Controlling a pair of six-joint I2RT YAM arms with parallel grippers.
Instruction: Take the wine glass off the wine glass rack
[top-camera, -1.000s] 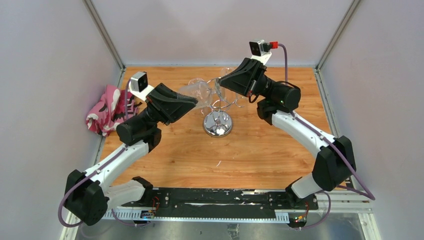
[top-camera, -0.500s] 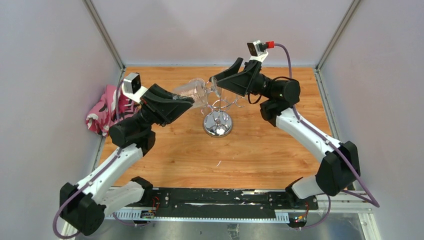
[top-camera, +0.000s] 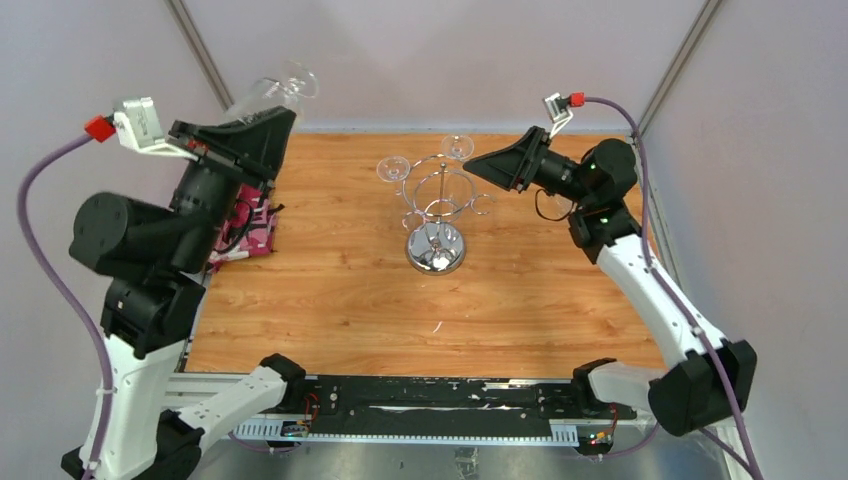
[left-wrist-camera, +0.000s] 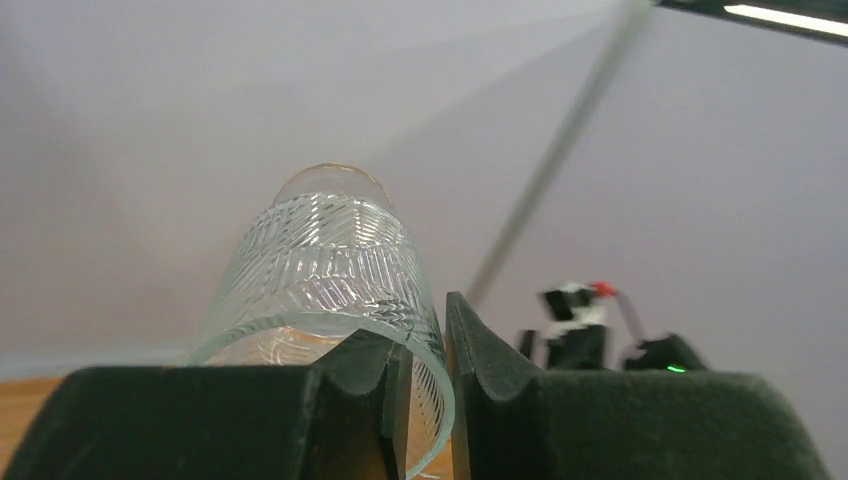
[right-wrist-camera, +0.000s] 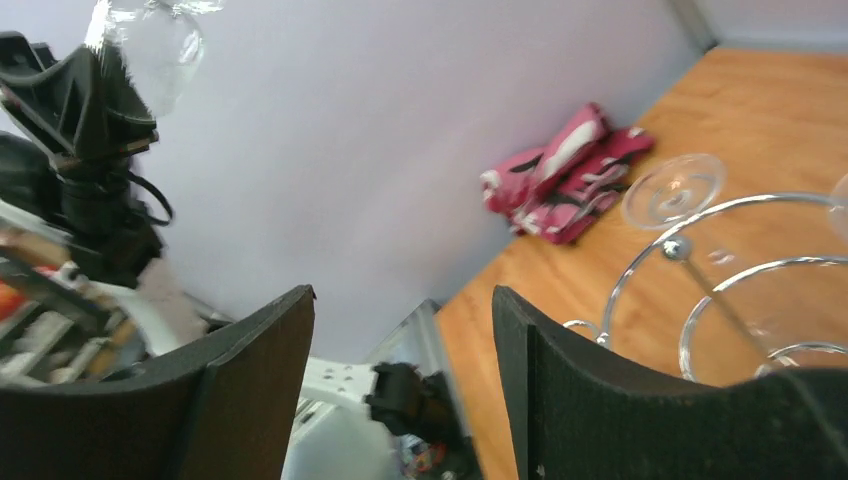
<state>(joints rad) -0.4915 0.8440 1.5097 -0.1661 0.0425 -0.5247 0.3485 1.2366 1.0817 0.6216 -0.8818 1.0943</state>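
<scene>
Wine glass (left-wrist-camera: 320, 270) rim sits pinched between left fingers (left-wrist-camera: 360, 400), well apart from rack (top-camera: 436, 252); right fingers (right-wrist-camera: 250, 400) wide.

walls (top-camera: 450, 50): 3 pale lilac panels | corner posts (top-camera: 207, 65): grey metal | worktop (top-camera: 350, 300): orange-brown wood grain | lighting: even, soft

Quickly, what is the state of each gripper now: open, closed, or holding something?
Left gripper: closed on the rim of the clear, patterned wine glass.
Right gripper: open, holding nothing.
</scene>
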